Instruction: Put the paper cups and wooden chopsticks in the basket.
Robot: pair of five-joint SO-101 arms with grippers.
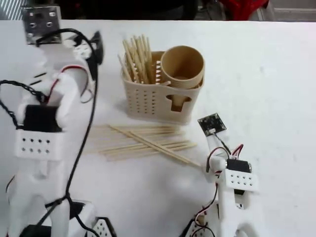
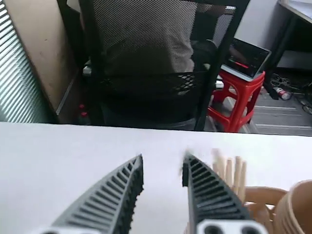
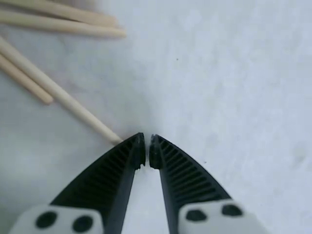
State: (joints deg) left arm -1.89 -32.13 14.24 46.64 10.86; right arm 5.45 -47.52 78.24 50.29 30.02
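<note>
High view puts the basket (image 1: 148, 101) near the middle of the white table (image 1: 266, 74), and it has two compartments side by side. One compartment holds a bundle of chopsticks (image 1: 136, 57) standing upright and fanned out, their ends well above the rim. The other holds a nested stack of cups (image 1: 183, 66), mouth up, with the top cup rising above the basket wall. Just in front of the basket, loose chopsticks (image 1: 143, 143) lie flat on the table in a rough sheaf, apart from the basket. One long stick (image 1: 163, 148) lies slantwise across them and points toward the arm at the lower right.

Left wrist view has the left gripper (image 2: 163, 158) raised above the table with its fingers spread apart and nothing between them. The upright sticks and a cup rim are just beside it. A mesh chair (image 2: 146, 48) and a red stool (image 2: 234, 97) stand beyond the table edge.

Right wrist view has the right gripper (image 3: 147, 141) low over the table, fingertips pressed almost together with nothing between them. The end of one loose stick lies against the outside of one finger.
</note>
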